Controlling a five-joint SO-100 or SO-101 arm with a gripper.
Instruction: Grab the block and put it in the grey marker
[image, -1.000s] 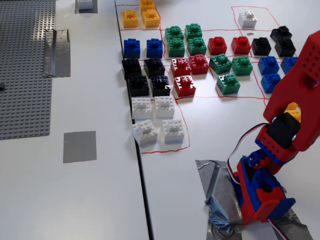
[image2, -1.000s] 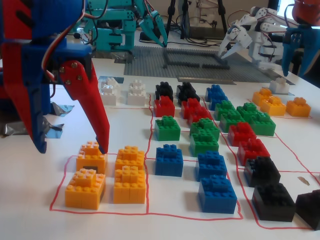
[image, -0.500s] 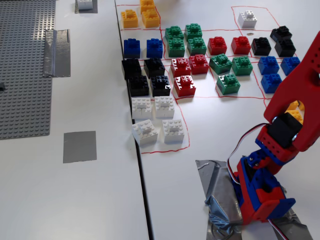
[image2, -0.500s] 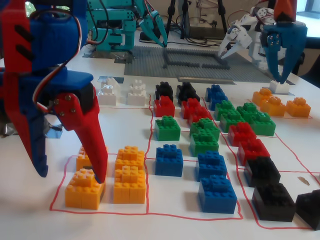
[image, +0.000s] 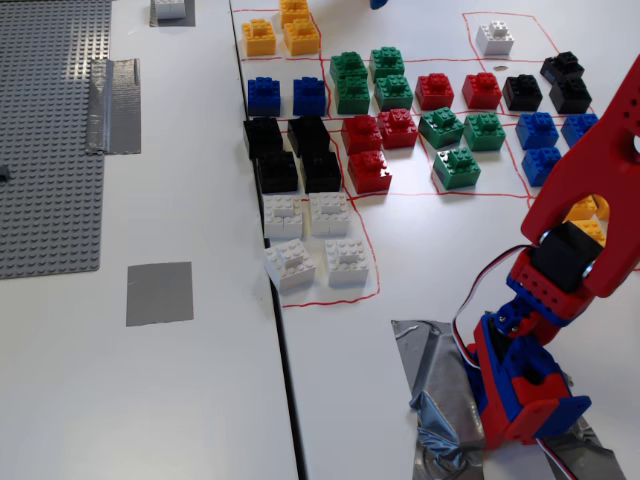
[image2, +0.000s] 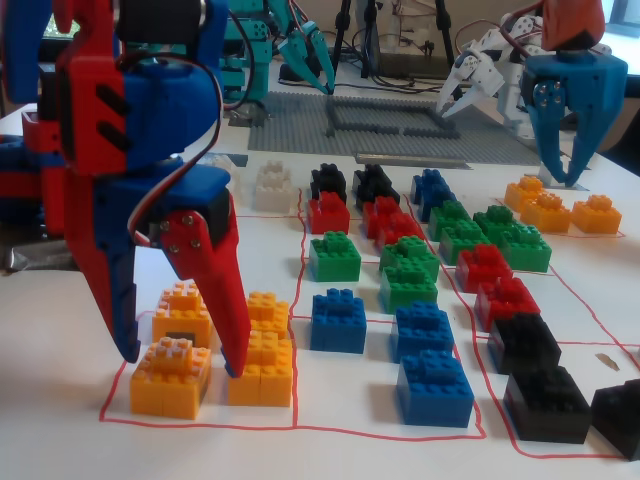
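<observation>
In a fixed view my red gripper (image2: 184, 362) stands open. Its two fingers (image2: 225, 300) come down on either side of the front-left yellow-orange block (image2: 170, 380), tips near the table, with gaps to the block's sides. Three more orange bricks (image2: 262, 352) fill the same red-outlined square. In a fixed view from above, my arm (image: 585, 190) covers that corner; only orange slivers (image: 585, 210) show and the fingertips are out of frame. The grey marker (image: 160, 293) lies flat on the left table, far from the gripper and bare.
Rows of blue (image2: 338, 320), green, red, black and white bricks fill red-outlined squares beside the gripper. A grey studded baseplate (image: 45, 150) with a wrinkled tape strip (image: 113, 105) sits far left. A blue arm (image2: 570, 95) hangs over the far orange bricks. My base (image: 520, 390) stands on crumpled tape.
My gripper has shifted forward from the rear-left orange brick and now straddles the front-left one with its fingers slightly closer together. The blue arm at the back right has come down into view.
</observation>
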